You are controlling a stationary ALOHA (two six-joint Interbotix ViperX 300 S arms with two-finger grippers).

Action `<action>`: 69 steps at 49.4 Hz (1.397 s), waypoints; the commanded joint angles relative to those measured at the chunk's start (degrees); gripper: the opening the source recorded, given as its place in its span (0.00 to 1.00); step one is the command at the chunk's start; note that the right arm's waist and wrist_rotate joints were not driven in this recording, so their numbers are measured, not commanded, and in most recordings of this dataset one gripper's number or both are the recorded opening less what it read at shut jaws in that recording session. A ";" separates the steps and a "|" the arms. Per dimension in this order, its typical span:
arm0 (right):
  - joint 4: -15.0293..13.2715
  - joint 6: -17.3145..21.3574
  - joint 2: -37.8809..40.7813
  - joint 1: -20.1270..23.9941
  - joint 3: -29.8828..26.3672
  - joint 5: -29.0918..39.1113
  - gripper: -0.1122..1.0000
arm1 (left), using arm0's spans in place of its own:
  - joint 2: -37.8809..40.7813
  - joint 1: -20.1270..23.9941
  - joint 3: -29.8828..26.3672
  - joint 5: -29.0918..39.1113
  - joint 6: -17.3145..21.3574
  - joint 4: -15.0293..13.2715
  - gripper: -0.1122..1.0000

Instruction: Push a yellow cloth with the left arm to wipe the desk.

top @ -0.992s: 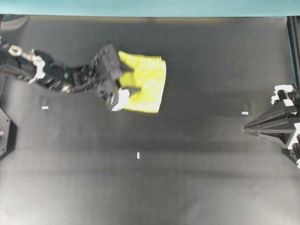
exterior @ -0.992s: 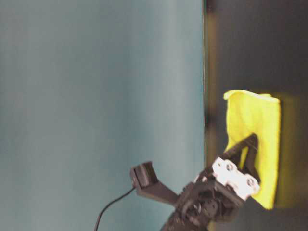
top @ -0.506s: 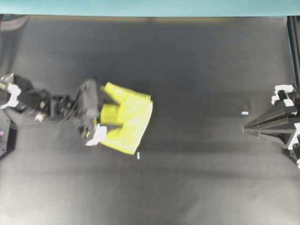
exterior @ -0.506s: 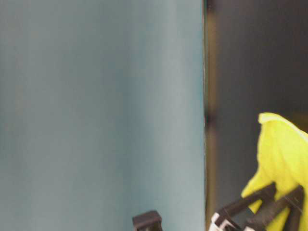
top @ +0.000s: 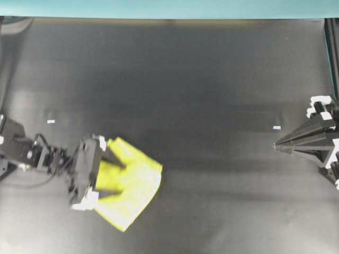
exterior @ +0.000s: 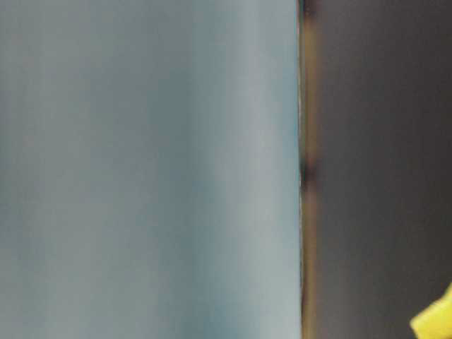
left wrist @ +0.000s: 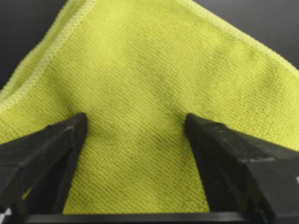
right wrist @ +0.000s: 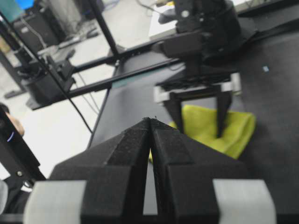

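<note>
The yellow cloth [top: 135, 182] lies on the black desk [top: 212, 79] at the lower left of the overhead view, turned cornerwise. My left gripper [top: 121, 180] is open, with both pointed fingers pressed flat on the cloth. In the left wrist view the cloth [left wrist: 154, 70] fills the frame between the spread fingertips of the left gripper [left wrist: 135, 119]. A corner of the cloth [exterior: 434, 321] shows in the table-level view. My right gripper [top: 276, 145] is shut and empty at the right edge, far from the cloth. The right wrist view shows it [right wrist: 150, 120] pointing at the cloth [right wrist: 233, 133].
A teal strip [top: 169, 8] runs along the desk's far edge. Small white marks [top: 51, 121] [top: 276, 127] sit on the desk. A black frame post [top: 331, 53] stands at the far right.
My left arm has dragged the cloth from the upper middle-left toward the front left of the overhead view, and the cloth has rotated. The right gripper has not moved.
</note>
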 commanded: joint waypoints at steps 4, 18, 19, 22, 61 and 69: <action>0.09 0.00 0.26 0.00 -0.35 -0.44 0.10 | 0.09 -7.29 0.09 0.44 -0.44 0.18 0.85; 0.09 0.00 -0.09 0.00 -0.44 -0.26 0.10 | -0.26 -9.49 -0.09 0.53 -0.35 0.09 0.85; 0.09 -0.09 -0.09 -0.09 -0.44 -0.26 0.10 | -0.26 -9.40 -0.09 0.44 -0.18 0.18 0.85; 0.09 0.00 -0.26 0.00 -0.44 -0.35 0.10 | -0.35 -9.49 -0.09 0.44 0.18 0.09 0.85; 0.09 0.00 -0.62 -0.09 -0.18 -0.26 0.10 | -23.38 -7.73 2.46 11.78 0.79 0.18 0.85; 0.09 -0.09 -0.70 0.00 -0.09 -0.26 0.10 | -28.74 -7.38 3.52 15.47 2.02 0.18 0.85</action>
